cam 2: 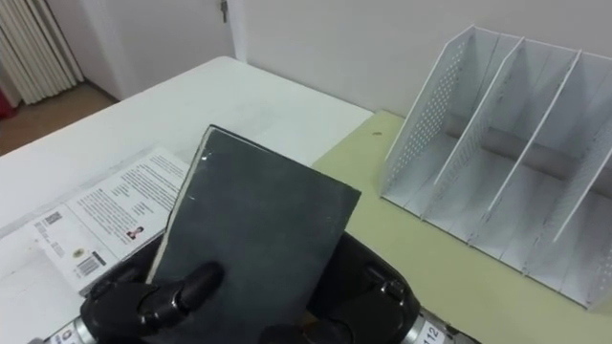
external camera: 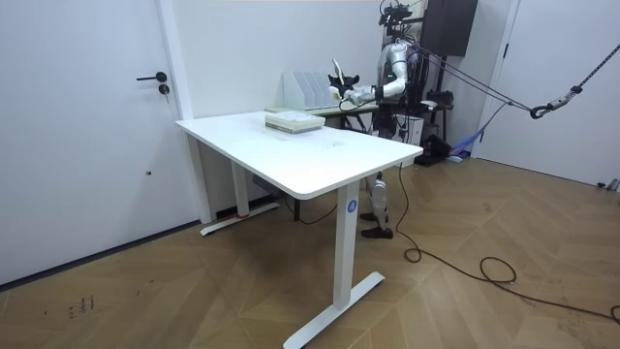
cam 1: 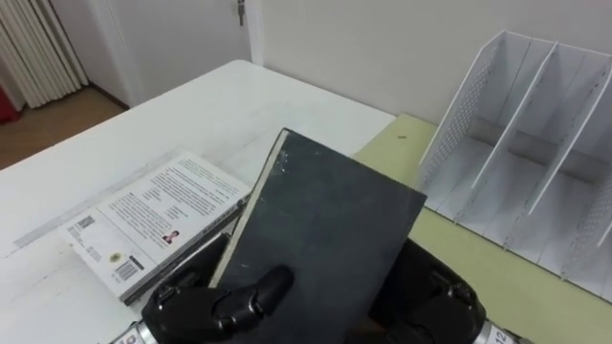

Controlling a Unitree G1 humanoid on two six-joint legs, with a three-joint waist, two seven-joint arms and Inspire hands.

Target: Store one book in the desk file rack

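Observation:
I hold a dark grey book (cam 1: 325,229) tilted up above the table edge, close below my head. My left hand (cam 1: 215,304) grips its lower left corner, thumb curled over the cover. My right hand (cam 1: 435,291) sits against the book's lower right side, partly behind it. The white file rack (cam 1: 535,153) with several upright dividers stands to the right on a pale green surface (cam 1: 459,263), its slots empty. In the room view I stand at the far end of the white desk, with the book (external camera: 338,81) raised next to the rack (external camera: 308,89).
A second book with a white printed cover (cam 1: 153,222) lies flat on the white desk (cam 1: 191,115) at the left, on top of another one. A door and a curtain stand beyond the desk's far edge.

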